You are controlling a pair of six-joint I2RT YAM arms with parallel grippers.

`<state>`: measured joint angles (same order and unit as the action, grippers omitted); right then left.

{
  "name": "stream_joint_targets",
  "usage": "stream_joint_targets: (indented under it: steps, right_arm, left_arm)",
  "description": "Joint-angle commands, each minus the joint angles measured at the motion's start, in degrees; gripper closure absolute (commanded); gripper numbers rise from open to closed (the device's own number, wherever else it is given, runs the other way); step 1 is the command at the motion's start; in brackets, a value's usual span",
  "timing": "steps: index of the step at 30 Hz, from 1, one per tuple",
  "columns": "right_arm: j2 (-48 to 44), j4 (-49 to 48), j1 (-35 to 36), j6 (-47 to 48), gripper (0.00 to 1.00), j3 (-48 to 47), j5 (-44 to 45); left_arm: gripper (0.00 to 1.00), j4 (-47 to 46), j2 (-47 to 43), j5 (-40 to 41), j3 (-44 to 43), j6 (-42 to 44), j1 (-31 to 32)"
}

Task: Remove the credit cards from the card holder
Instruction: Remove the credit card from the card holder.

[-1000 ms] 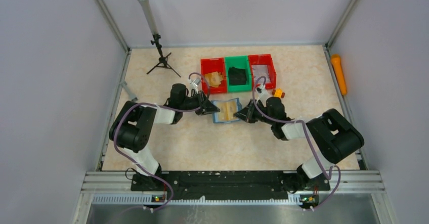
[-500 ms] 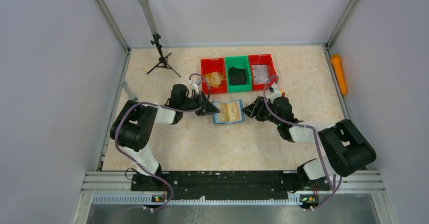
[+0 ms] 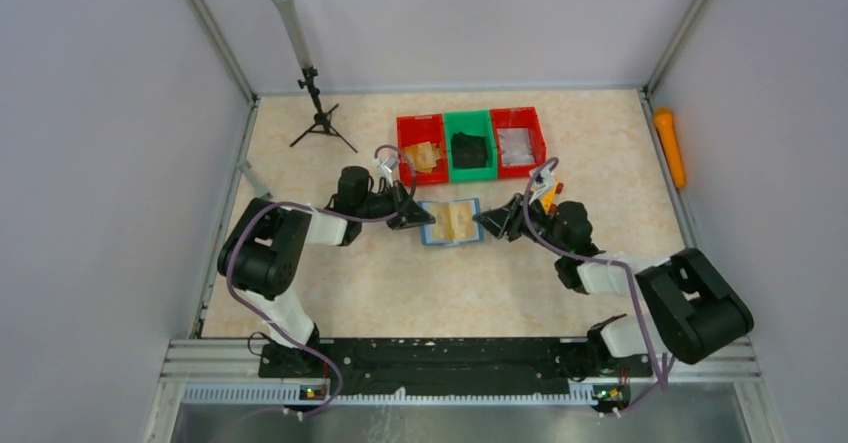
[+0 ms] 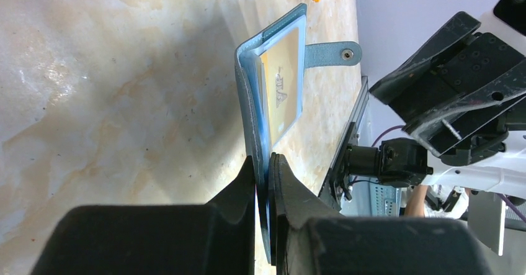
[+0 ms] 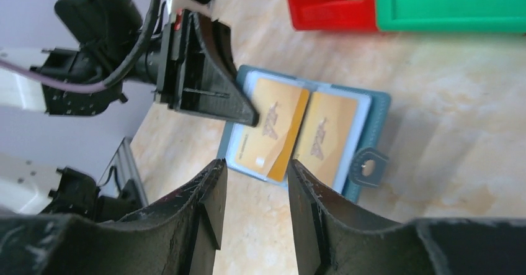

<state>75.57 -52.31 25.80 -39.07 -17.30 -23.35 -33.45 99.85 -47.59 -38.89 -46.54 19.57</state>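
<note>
Black arm bases at near edge of marbled table [image 3: 400, 283]; both arms reach to middle. Card holder [image 5: 379, 110] held open in the air above table centre, between grippers. Left gripper [image 4: 263, 163] pressed together on holder's left edge. Right gripper [image 5: 256, 165] spread, just beside holder's right edge, contact cannot be told. Gold cards [image 5: 325, 132] in both halves, left one tilted, partly out of pocket. Closure tab [image 5: 367, 165] sticks out on right side. Beyond: red bin [image 3: 402, 148], green bin [image 3: 470, 115] with black lump [image 3: 468, 149], second red bin [image 3: 518, 113]. Tripod [image 3: 320, 118] far left
</note>
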Motion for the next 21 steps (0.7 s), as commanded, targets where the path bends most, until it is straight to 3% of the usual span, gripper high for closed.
stream_joint_targets:
  steps: [1,5,12,21]
  right_arm:
    - [5.1,-15.9,1.2,-3.3,0.59,-0.5,-10.1]
    - [6.9,-14.5,2.4,-2.8,0.63,-2.0,-10.9]
    - [8.8,-10.6,2.7,-2.2,0.66,-3.5,-9.7]
    - [9.5,-12.6,2.4,-4.3,0.65,-3.5,-10.7]
  left_arm:
    - [1.0,-3.9,-2.9,-2.0,-0.2,0.6,0.7]
    - [1.0,-6.2,-3.6,-3.0,0.2,0.1,1.3]
    - [1.0,-22.4,-4.1,-6.9,3.5,-7.4,1.6]
    - [1.0,-29.0,-5.6,-8.0,5.3,-9.9,1.6]
